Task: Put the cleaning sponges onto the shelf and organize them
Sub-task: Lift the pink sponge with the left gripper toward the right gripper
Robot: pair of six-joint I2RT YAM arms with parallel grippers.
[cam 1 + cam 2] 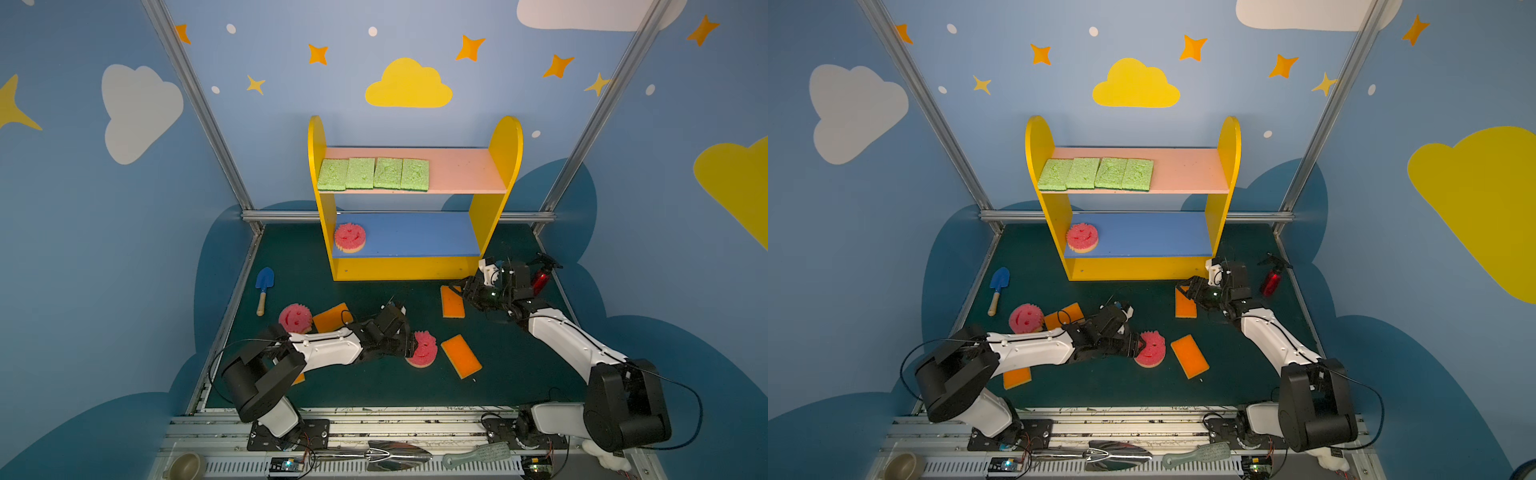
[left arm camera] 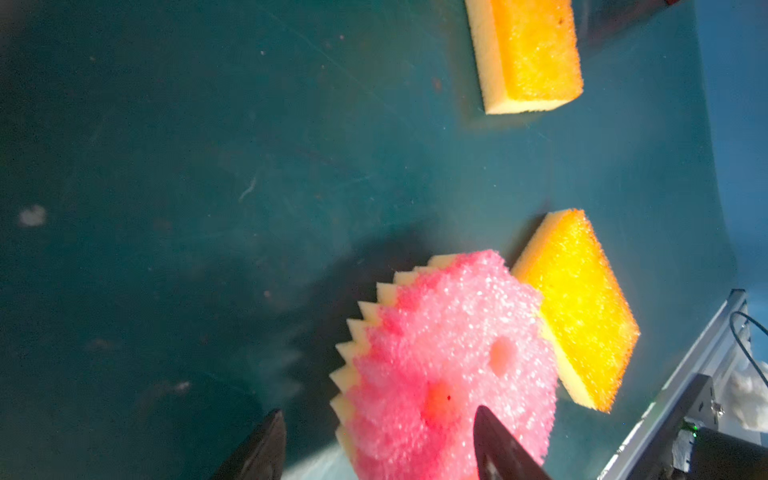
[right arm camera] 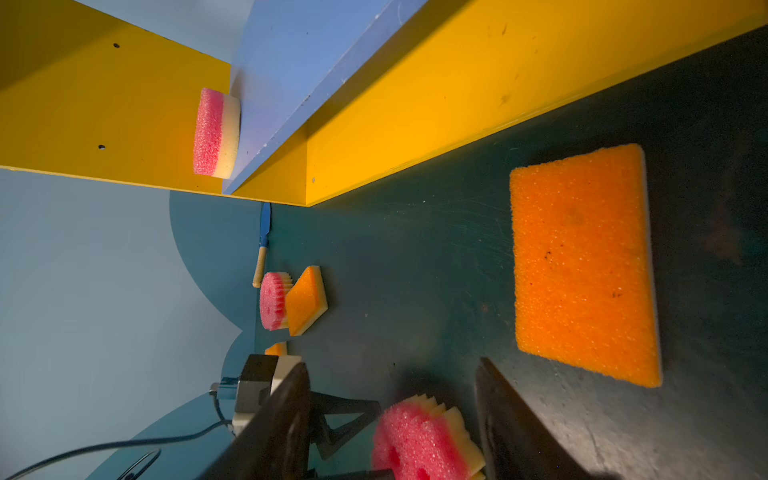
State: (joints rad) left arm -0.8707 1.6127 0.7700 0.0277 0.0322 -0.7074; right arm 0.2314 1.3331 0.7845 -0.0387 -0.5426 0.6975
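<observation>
Foam, coarse and porous, makes up all eleven sponges. In both top views, four green sponges [image 1: 373, 173], flat rectangles, lie edge to edge along the left part of the pink top board [image 1: 461, 168] of the shelf [image 1: 505, 137]. Of three round, scalloped pink sponges, one [image 1: 350, 237] sits at the left end of the shelf's blue middle board [image 1: 415, 232]. The other two lie on the dark mat [image 1: 374, 291] in front of the shelf. Four orange sponges [image 1: 1190, 355] with yellow undersides also lie there, none on the shelf. A blue trowel [image 1: 264, 286] lies off the shelf's left front corner.

In the left wrist view, the left gripper [image 2: 382, 449] straddles a tilted pink sponge [image 2: 449, 361] with glittering cells and a saw-tooth rim. One dark fingertip [image 2: 498, 449] crosses its face and the other stands clear of its rim, so the jaws are spread, not clenched. Two orange sponges lie beyond it.

In the right wrist view, the right gripper [image 3: 392, 415] is released, with nothing held between its dark fingers. One orange sponge [image 3: 582, 266] lies flat just beside it, near the shelf's yellow base.
</observation>
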